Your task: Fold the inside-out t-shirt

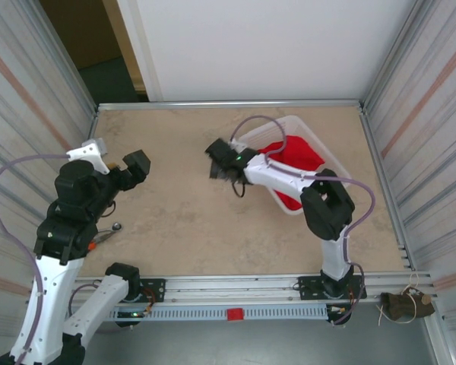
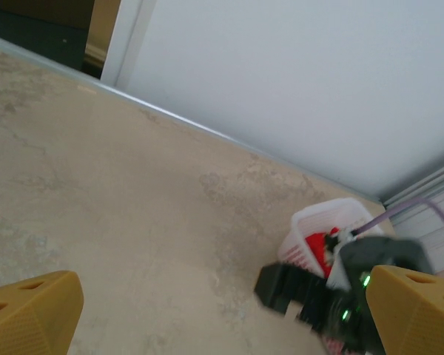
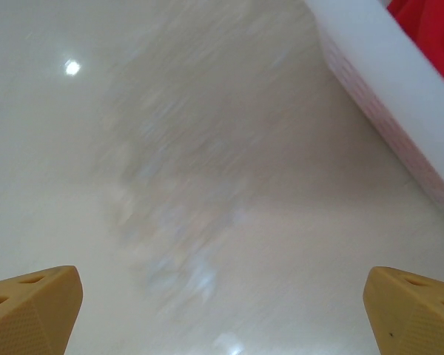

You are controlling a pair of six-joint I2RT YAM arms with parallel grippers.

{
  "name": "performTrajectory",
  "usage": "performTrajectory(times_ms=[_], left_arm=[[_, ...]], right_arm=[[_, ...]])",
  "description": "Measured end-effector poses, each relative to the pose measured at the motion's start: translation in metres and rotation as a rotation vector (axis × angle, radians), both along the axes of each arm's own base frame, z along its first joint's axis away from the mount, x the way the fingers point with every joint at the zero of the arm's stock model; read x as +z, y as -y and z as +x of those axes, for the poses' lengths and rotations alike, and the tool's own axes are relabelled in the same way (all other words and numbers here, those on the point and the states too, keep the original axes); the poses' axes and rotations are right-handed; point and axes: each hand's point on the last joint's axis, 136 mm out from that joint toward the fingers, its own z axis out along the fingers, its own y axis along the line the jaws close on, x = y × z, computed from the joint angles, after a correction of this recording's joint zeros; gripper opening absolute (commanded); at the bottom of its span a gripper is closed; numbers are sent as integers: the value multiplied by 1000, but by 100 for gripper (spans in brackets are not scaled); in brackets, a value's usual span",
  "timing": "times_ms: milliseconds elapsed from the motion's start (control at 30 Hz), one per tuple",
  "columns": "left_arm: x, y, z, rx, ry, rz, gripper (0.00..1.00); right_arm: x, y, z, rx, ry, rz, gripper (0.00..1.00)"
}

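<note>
The red t-shirt (image 1: 292,156) lies bunched inside the white mesh basket (image 1: 316,141) at two o'clock on the tabletop (image 1: 182,220). At the basket's nine o'clock side hovers the right tool (image 1: 216,161), released and empty. The left tool (image 1: 120,158), at nine o'clock, is also released and empty.

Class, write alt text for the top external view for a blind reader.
A red t-shirt lies bunched in a white basket just right of the table's centre. The right pincer hovers open just left of the basket; the left pincer is open at the left side.
</note>
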Motion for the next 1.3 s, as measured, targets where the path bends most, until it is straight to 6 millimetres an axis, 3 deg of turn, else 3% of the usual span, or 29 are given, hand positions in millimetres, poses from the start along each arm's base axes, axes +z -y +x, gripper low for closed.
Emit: performTrajectory(times_ms=[167,233,367,467,533,633,700,767,900,1000,1100,1300], left_arm=[[-16,4,0,-13,-39,-13,99],[-21,5,0,-18,-50,-19,99],[-33,6,-1,-25,-72,-21,99],[-42,8,0,-32,-90,-20,99],[-50,10,1,-38,-104,-21,99],[-60,13,3,-51,-128,-30,99],[-64,16,5,-59,-141,-35,99],[-67,18,7,-65,-154,-42,99],[-72,22,11,-76,-170,-56,99],[-80,26,13,-81,-194,-60,99],[-83,30,12,-93,-204,-62,99],[-83,36,9,-107,-206,-64,99]], right_arm=[[1,80,54,-93,-1,-35,96],[1,107,72,-102,-19,-27,90],[7,133,91,-62,-46,45,90],[23,116,69,14,-42,85,92],[44,90,30,90,-20,112,95],[87,74,-33,145,45,167,100],[110,95,-60,84,104,200,99],[120,136,-81,-37,153,218,99],[99,215,-121,-293,161,214,99],[73,251,-144,-416,119,188,99],[56,270,-150,-488,71,187,99],[28,275,-119,-514,-51,251,99]])
